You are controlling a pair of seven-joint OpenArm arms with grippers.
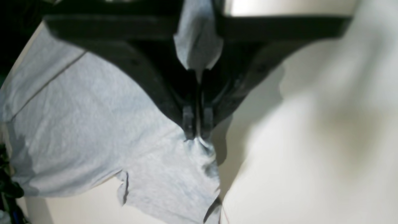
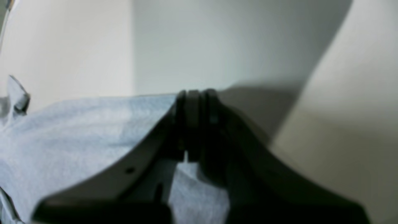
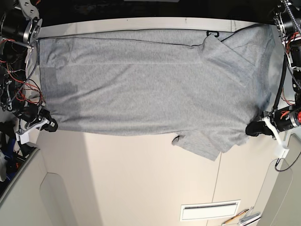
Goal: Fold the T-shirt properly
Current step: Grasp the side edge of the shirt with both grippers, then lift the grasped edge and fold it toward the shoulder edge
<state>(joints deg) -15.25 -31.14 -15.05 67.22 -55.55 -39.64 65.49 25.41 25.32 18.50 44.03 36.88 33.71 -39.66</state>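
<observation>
— T-shirt (image 3: pixel 141 84), heather-grey short-sleeved cotton: where does it lie?

— Its far part lies on the pale cream tabletop (image 3: pixel 131 179), its near edge held up off it by the two grippers, plain side up. Its long lower edge runs between the two grippers.

— Starting nearest the camera, what does the left gripper (image 1: pixel 197 132) do?

— Its black jaws are pressed together on a pinch of grey cloth. The fabric puckers right at the tips, and a tongue of it pokes up behind them. In the base view that gripper (image 3: pixel 254 129) grips the shirt's corner on the sleeve end.

— And the right gripper (image 2: pixel 194 96)?

— Clamped too, its dark jaws closed over the cloth's edge, with grey fabric showing between them lower down. In the base view it (image 3: pixel 49 125) holds the opposite corner of that same edge.

— What lies beyond the tips?

— Between the two grippers, nearer the left one, a short sleeve (image 3: pixel 202 143) hangs past the lower edge, onto bare table. On the far side the shirt's other long edge runs along the table's rim, where a small black clip-like item (image 3: pixel 213 33) sits.

— Anything beside that?

— A white slotted panel (image 3: pixel 210 210) lies in the tabletop, well clear of the cloth.
</observation>
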